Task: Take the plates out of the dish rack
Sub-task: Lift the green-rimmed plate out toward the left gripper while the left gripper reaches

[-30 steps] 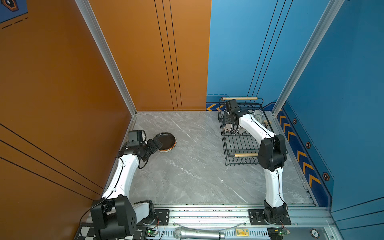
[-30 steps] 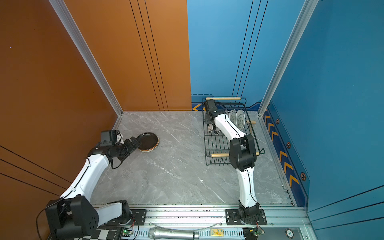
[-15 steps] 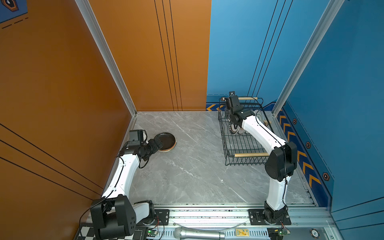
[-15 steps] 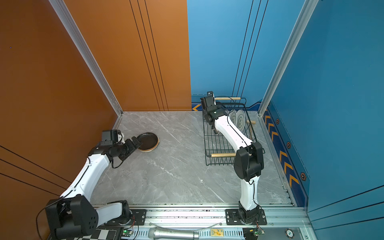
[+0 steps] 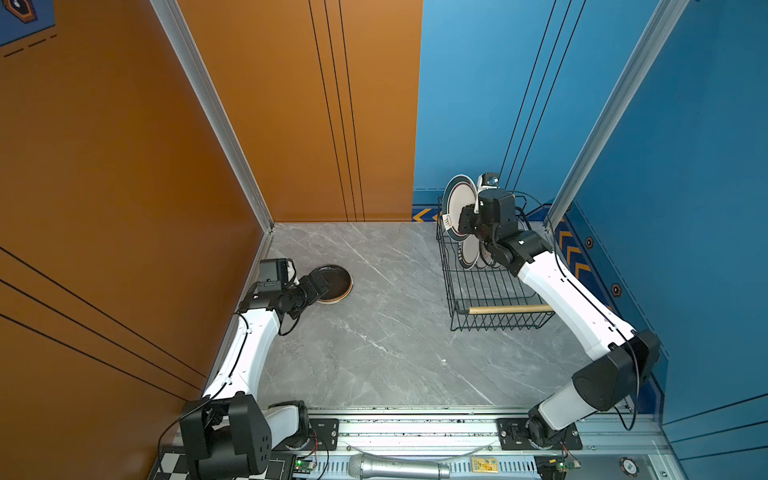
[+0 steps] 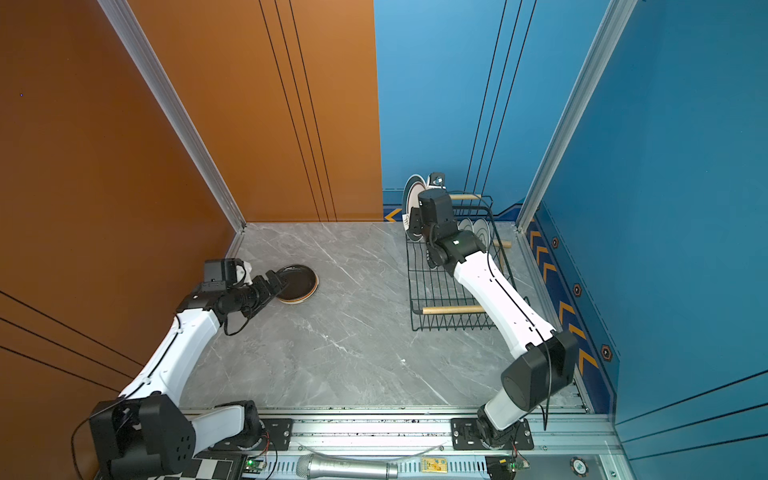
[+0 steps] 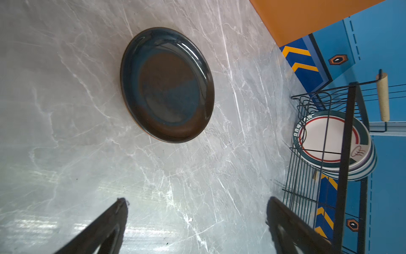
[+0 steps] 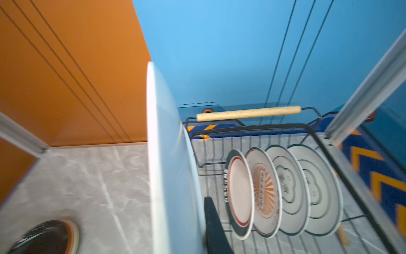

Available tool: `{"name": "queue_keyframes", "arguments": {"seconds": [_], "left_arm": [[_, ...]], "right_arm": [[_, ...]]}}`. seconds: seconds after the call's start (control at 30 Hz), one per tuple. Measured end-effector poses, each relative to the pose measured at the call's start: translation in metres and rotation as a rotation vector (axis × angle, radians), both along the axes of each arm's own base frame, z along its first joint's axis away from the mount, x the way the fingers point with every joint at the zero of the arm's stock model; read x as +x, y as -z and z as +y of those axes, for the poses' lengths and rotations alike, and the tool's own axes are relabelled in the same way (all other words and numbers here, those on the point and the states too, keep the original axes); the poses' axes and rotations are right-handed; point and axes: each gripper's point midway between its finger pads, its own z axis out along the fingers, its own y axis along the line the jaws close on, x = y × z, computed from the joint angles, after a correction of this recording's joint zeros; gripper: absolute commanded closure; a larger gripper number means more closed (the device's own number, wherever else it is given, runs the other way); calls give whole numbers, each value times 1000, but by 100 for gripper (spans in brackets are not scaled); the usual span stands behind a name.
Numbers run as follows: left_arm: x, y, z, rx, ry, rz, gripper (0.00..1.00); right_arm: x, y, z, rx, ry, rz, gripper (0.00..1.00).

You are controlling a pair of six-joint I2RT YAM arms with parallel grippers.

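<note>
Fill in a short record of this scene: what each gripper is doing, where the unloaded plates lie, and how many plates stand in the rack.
right gripper: shut on dark-rimmed white plate, held upright above the dish rack
left gripper: open, empty, beside the stack
stack: plates lying flat on the table, dark one on top
in rack: four plates, standing on edge

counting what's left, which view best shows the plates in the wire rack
Right wrist view: four round white printed plates stand in a row in the black wire dish rack. In both top views the right arm hides most; the left wrist view overlaps them.
</note>
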Motion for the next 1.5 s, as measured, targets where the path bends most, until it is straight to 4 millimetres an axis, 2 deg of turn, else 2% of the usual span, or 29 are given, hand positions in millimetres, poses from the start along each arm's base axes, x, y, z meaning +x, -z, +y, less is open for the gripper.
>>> {"name": "queue_keyframes", "arguments": {"seconds": [0.07, 0.13, 0.3, 0.4, 0.5, 0.77, 0.8, 0.97, 1.1, 1.33, 1.5], "left_arm": [[2, -5, -4, -14, 11, -22, 0], [4, -10, -8, -29, 22, -43, 1], [10, -25, -24, -74, 59, -106, 1], [11, -34, -33, -111, 76, -161, 5], [11, -43, -44, -147, 98, -211, 8], [23, -69, -82, -236, 201, -326, 13], [26, -69, -87, -256, 208, -331, 18], [38, -60, -99, -350, 225, -330, 23], [41, -53, -103, -399, 221, -318, 25], [43, -57, -105, -431, 224, -337, 28], [36, -48, -98, -446, 217, -329, 29]], "right_arm": [[-2, -3, 8, 130, -62, 27, 100], [-4, 5, 18, 246, -117, 77, 100], [-23, 59, 60, 529, -254, 294, 100], [-33, 89, 84, 670, -302, 422, 100], [-38, 105, 105, 766, -337, 502, 100], [-49, 105, 152, 908, -442, 573, 100], [-52, 105, 158, 915, -457, 577, 100], [-62, 108, 180, 927, -505, 595, 100], [-62, 113, 187, 936, -517, 596, 100], [-58, 111, 190, 964, -529, 574, 100], [-59, 117, 188, 933, -519, 588, 100]]}}
